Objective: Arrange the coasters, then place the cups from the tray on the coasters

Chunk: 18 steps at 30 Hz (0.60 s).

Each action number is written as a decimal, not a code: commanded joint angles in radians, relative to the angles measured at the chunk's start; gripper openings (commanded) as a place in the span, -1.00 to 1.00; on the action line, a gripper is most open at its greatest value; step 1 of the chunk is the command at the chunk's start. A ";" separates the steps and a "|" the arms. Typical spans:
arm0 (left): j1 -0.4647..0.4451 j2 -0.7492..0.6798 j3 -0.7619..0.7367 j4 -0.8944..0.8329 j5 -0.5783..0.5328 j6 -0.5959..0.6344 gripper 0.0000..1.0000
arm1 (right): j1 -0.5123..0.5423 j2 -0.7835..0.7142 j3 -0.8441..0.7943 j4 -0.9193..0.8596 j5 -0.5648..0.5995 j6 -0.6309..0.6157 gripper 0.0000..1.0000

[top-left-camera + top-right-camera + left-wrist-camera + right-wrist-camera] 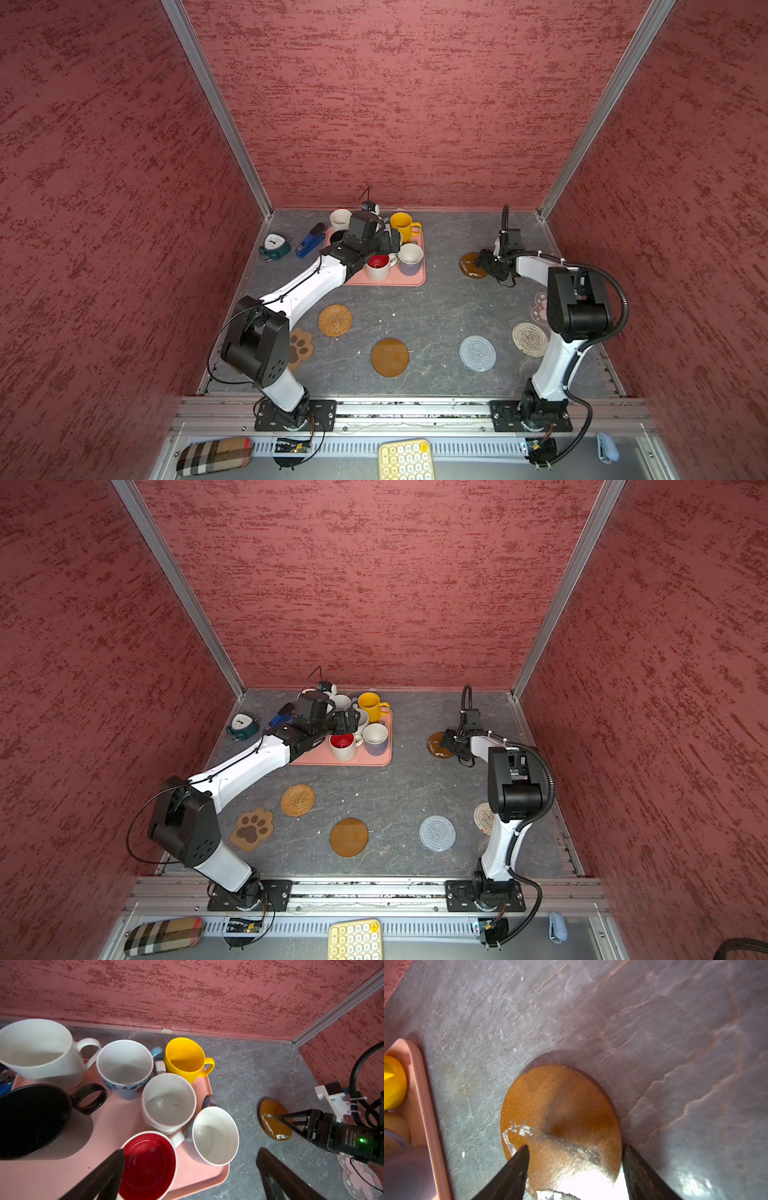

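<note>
Coaster arranging is judged nearly done: the amber disc (560, 1101), right of the tray (399, 280), is straddled at its edge by the right gripper (576, 1146), parted and empty. The left gripper (190, 1150), spread wide, is poised over the tray's red-lined mug (148, 1164); lowering and closing is called for.

Robot lab cell — red walls (415, 104); aluminium frame (217, 104); bolted arms (307, 286).

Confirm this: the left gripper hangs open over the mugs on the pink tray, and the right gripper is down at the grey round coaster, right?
Not quite. The right gripper is down at an amber-brown round coaster, not the grey coaster, as the right wrist view shows. The left gripper does hang open over the mugs on the pink tray.
</note>
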 commanded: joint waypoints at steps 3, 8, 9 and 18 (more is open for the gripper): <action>-0.015 -0.056 -0.037 0.016 -0.009 -0.023 0.99 | 0.050 0.018 -0.024 -0.029 -0.028 0.042 0.33; -0.030 -0.085 -0.068 0.009 -0.021 -0.025 1.00 | 0.080 0.022 -0.025 -0.012 -0.039 0.062 0.29; -0.030 -0.092 -0.075 0.008 -0.023 -0.027 0.99 | 0.086 0.026 -0.025 -0.009 -0.043 0.067 0.29; -0.032 -0.114 -0.083 -0.005 -0.034 -0.020 0.99 | 0.123 0.067 0.014 0.033 -0.071 0.128 0.24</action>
